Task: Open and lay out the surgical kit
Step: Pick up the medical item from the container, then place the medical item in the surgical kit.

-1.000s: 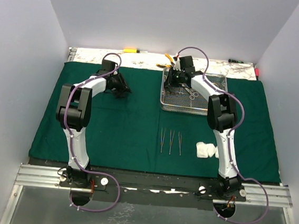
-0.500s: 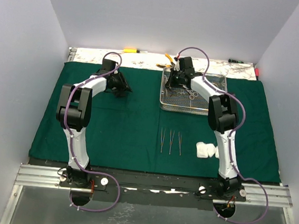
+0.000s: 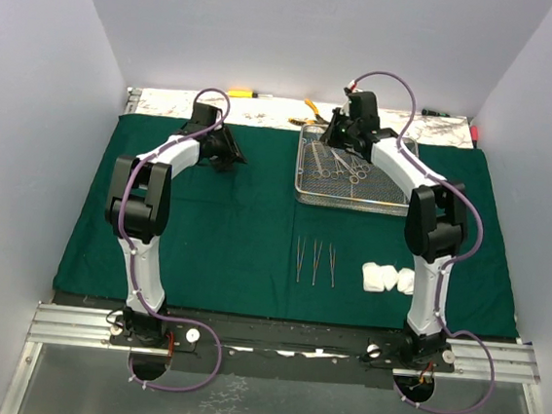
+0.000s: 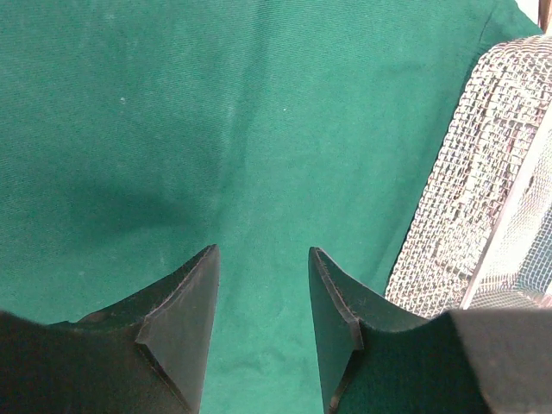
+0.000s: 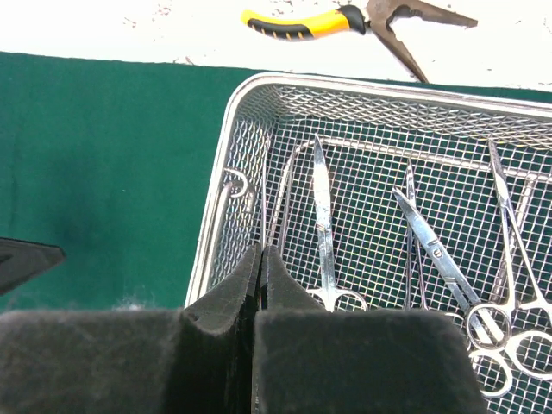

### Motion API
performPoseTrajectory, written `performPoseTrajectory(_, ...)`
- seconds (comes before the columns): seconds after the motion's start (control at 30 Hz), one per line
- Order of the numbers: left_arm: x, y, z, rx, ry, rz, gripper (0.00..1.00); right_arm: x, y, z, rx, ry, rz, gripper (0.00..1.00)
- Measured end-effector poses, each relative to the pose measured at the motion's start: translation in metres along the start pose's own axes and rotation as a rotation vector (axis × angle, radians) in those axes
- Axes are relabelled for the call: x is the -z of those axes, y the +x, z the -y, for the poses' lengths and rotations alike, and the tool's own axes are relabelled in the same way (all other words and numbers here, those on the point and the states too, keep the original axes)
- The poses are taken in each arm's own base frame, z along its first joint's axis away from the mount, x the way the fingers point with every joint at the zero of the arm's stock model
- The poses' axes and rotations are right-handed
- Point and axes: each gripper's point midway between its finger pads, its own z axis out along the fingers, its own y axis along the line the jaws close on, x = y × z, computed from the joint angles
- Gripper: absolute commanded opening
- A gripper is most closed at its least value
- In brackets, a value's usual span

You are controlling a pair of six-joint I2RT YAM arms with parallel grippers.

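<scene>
**Surgical kit partly laid out; top and wrist views.**

- **Far left:** the left hand (image 4: pixel 261 302) hovers low over the dark green cloth (image 3: pixel 234 232). Its fingers (image 4: pixel 185 328) are parted by a moderate gap and hold nothing. The cloth lies spread flat across the bench (image 3: pixel 169 102).
- **Centre, near edge:** three tweezers (image 3: pixel 316 262) lie side by side on the cloth, apart from one another.
- **Behind the tweezers:** the wire-mesh tray (image 3: pixel 302 175) stands on the far part of the cloth, with several clamps (image 5: pixel 323 233) lying flat on its floor. The right hand (image 5: pixel 261 276) hangs over the tray's left end with its fingers pressed together. Whether anything thin is pinched between them cannot be told.
- **Right of the tweezers:** white gauze rolls (image 3: pixel 387 277) lie touching one another.
- **Beyond the tray, off the cloth:** yellow-handled pliers (image 5: pixel 297 24) lie on the bare bench.

**Handling, as judged:** the clamps are light, rigid, smooth steel, so they are likely to slip and to snag in the mesh. The shank just above the finger rings looks the surest hold. The gauze is soft and should yield to a gentle pinch.
</scene>
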Motion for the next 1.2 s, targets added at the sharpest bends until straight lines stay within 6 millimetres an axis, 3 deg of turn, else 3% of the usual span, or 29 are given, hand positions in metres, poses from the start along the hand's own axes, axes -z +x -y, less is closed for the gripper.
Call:
performPoseTrajectory(0.1,0.000,-0.001,0.003,-0.014,0.006,0.003,0.47,0.006,-0.010,-0.001,-0.020,-0.005,0.026,0.01)
performPoseTrajectory(0.27,0.003,-0.006,0.013,-0.044,0.038,0.005,0.47,0.021,-0.007,-0.007,-0.060,-0.044,0.023,0.01)
performPoseTrajectory(0.5,0.018,-0.027,0.047,-0.093,0.137,0.042,0.47,0.047,-0.005,-0.042,-0.153,-0.224,0.023,0.01)
performPoseTrajectory(0.63,0.029,-0.033,0.053,-0.101,0.139,0.072,0.47,0.057,0.002,-0.061,-0.233,-0.326,0.003,0.01)
performPoseTrajectory(0.8,0.054,-0.037,0.032,-0.077,0.021,0.144,0.47,0.062,0.019,-0.084,-0.291,-0.400,-0.066,0.01)
performPoseTrajectory(1.0,0.086,-0.040,-0.008,-0.023,-0.092,0.214,0.47,0.076,0.032,-0.121,-0.291,-0.460,-0.141,0.01)
performPoseTrajectory(1.2,0.094,-0.005,-0.037,-0.003,-0.155,0.170,0.47,0.104,0.058,-0.151,-0.317,-0.514,-0.202,0.01)
